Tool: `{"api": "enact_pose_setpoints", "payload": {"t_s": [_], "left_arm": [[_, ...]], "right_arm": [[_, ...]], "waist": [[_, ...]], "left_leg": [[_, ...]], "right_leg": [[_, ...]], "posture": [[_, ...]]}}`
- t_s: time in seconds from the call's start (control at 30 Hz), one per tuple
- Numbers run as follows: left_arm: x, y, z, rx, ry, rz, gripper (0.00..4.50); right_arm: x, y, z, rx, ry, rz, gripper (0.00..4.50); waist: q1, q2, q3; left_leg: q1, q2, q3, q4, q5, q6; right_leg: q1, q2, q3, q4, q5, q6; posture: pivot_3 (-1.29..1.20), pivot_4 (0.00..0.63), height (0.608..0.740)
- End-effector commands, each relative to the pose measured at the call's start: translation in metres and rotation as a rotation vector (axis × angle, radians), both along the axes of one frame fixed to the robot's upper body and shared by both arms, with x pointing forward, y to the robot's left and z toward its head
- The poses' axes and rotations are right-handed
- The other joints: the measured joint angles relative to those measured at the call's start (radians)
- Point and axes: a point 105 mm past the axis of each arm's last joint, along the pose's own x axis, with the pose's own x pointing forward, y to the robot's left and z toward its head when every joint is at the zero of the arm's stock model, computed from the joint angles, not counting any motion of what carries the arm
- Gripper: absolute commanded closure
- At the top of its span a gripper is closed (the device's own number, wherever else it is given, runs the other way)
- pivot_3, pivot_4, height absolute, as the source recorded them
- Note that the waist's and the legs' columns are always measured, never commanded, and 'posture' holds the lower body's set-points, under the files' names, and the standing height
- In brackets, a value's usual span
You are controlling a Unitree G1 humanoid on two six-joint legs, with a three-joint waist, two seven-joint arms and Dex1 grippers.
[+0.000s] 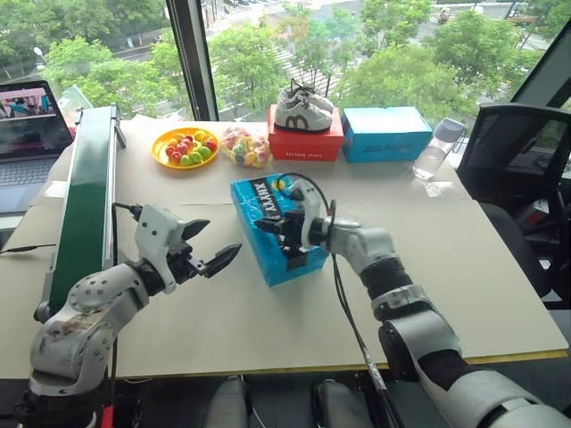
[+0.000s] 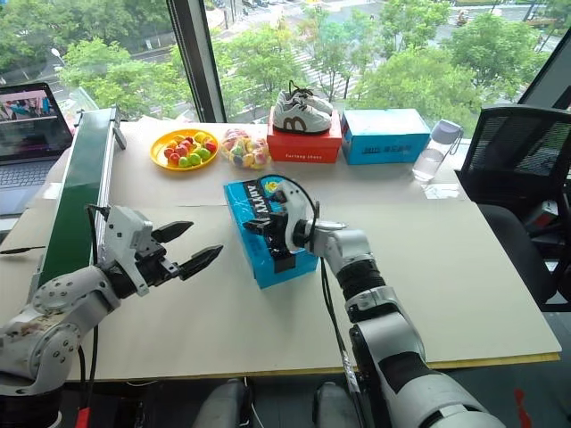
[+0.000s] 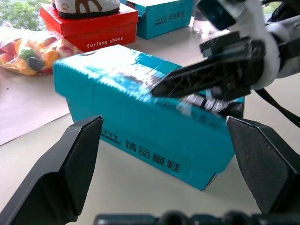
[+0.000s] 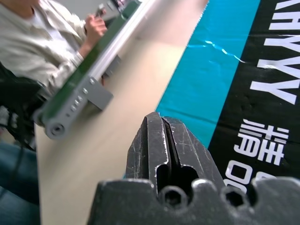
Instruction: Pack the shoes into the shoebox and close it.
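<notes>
blue shoebox, black stripe, white lettering

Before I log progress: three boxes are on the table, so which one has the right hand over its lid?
The blue shoebox with the black lettered stripe, lying closed mid-table under the right hand; the red box and plainer blue box sit behind.
</notes>
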Motion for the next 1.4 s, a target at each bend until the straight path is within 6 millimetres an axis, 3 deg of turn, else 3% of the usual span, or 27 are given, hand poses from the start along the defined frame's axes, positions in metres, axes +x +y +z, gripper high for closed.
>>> {"api": "enact_pose_setpoints", "payload": {"t_s": [0.03, 0.13, 0.23, 0.33, 0.4, 0.47, 0.57, 0.6, 0.67, 0.9, 1.0, 1.13, 1.27, 1.4], "left_arm": [[-0.004, -0.005, 0.012, 0.003, -0.056, -0.015, 0.0], [-0.004, -0.006, 0.012, 0.0, -0.059, -0.009, 0.0], [-0.003, -0.007, 0.011, -0.013, -0.062, -0.008, 0.0], [-0.001, -0.009, 0.011, -0.051, -0.07, 0.005, 0.0], [0.001, -0.008, 0.011, -0.063, -0.075, 0.023, 0.0], [0.004, -0.002, 0.008, -0.091, -0.072, 0.061, 0.0], [0.012, 0.01, -0.001, -0.135, -0.069, 0.145, 0.0], [0.013, 0.012, -0.003, -0.152, -0.07, 0.158, 0.0], [0.016, 0.017, -0.012, -0.158, -0.065, 0.214, 0.0], [0.018, 0.016, -0.021, -0.198, -0.071, 0.258, 0.0], [0.026, 0.042, -0.032, -0.218, -0.091, 0.447, 0.0], [0.027, 0.07, -0.049, -0.236, -0.113, 0.689, 0.0], [0.023, 0.079, -0.072, -0.222, -0.095, 0.815, 0.0], [0.019, 0.085, -0.083, -0.248, -0.078, 0.906, 0.0]], "right_arm": [[0.001, -0.019, -0.045, -0.163, 0.03, -0.041, 4.41], [0.003, -0.019, -0.044, -0.154, 0.022, -0.046, 4.41], [0.009, -0.02, -0.026, -0.064, 0.021, -0.068, 4.41], [0.014, -0.029, 0.033, 0.26, 0.043, -0.088, 4.41], [0.015, -0.038, 0.056, 0.382, 0.053, -0.096, 4.41], [0.015, -0.057, 0.078, 0.519, 0.058, -0.117, 4.41], [0.011, -0.107, 0.11, 0.734, 0.04, -0.173, 4.41], [0.01, -0.12, 0.108, 0.733, 0.023, -0.208, 4.41], [0.007, -0.149, 0.077, 0.565, -0.025, -0.342, 4.41], [-0.001, -0.184, 0.028, 0.353, -0.058, -0.52, 4.41], [-0.002, -0.209, -0.002, 0.091, -0.144, -0.631, 4.41], [-0.002, -0.242, -0.008, -0.039, -0.307, -0.818, 4.41], [-0.006, -0.255, -0.017, -0.166, -0.441, -0.903, 4.41], [-0.007, -0.26, -0.034, -0.247, -0.453, -0.934, 4.41]], "waist": [[-0.002, 0.0, 0.0], [0.001, 0.0, -0.001], [0.002, -0.001, -0.001], [0.005, -0.001, -0.001], [0.007, -0.001, -0.001], [0.007, -0.001, -0.001], [0.008, -0.001, -0.001], [0.01, -0.001, -0.001], [0.011, -0.001, -0.001], [-0.006, 0.0, -0.001], [-0.004, 0.0, -0.001], [0.003, 0.0, -0.001], [0.004, 0.0, -0.001], [0.003, 0.0, -0.001]], "left_leg": [[0.003, 0.0, 0.0, 0.0, -0.001, -0.001], [0.008, 0.0, 0.001, 0.0, -0.005, -0.007], [0.01, 0.0, 0.001, 0.0, -0.005, -0.009], [0.01, 0.0, 0.001, -0.001, -0.005, -0.009], [0.007, 0.0, 0.001, -0.001, -0.005, -0.009], [0.001, 0.0, 0.001, 0.0, -0.005, -0.008], [0.0, 0.0, 0.0, 0.0, 0.0, -0.001], [-0.001, 0.0, 0.0, 0.0, 0.0, -0.001], [-0.002, 0.0, 0.0, -0.001, 0.0, -0.001], [-0.004, -0.001, 0.001, -0.001, -0.001, 0.0], [-0.001, -0.001, 0.001, 0.0, -0.001, 0.0], [0.002, -0.001, 0.001, 0.0, -0.001, 0.0], [0.001, -0.001, 0.001, 0.001, -0.001, 0.0], [0.001, -0.001, 0.001, 0.002, -0.001, 0.0]], "right_leg": [[0.002, 0.0, 0.0, 0.0, 0.0, 0.0], [0.003, -0.001, 0.0, 0.0, -0.003, -0.006], [0.003, -0.002, 0.0, 0.0, -0.003, -0.006], [0.002, -0.002, -0.001, 0.0, -0.002, -0.006], [0.003, -0.002, -0.001, 0.001, 0.001, -0.01], [0.0, -0.001, -0.001, 0.001, 0.005, -0.004], [0.0, -0.001, 0.0, 0.001, 0.002, -0.001], [0.0, -0.001, 0.0, 0.0, 0.001, -0.001], [-0.001, -0.001, 0.0, -0.001, 0.001, 0.0], [-0.004, 0.0, 0.003, -0.002, 0.0, 0.001], [-0.001, 0.0, 0.003, -0.001, 0.0, 0.0], [0.001, 0.0, 0.003, -0.001, 0.0, 0.001], [0.001, 0.0, 0.003, -0.001, 0.0, 0.001], [0.001, 0.0, 0.004, -0.001, 0.0, 0.001]], "posture": [[0.0, 0.15, 0.74], [0.0, 0.15, 0.74], [0.0, 0.15, 0.74], [0.0, 0.15, 0.74], [0.0, 0.15, 0.74], [0.0, 0.15, 0.74], [0.0, 0.15, 0.74], [0.0, 0.15, 0.74], [0.0, 0.15, 0.74], [0.0, 0.15, 0.74], [0.0, 0.15, 0.74], [0.0, 0.15, 0.74], [0.0, 0.15, 0.74], [0.0, 0.15, 0.74]]}}
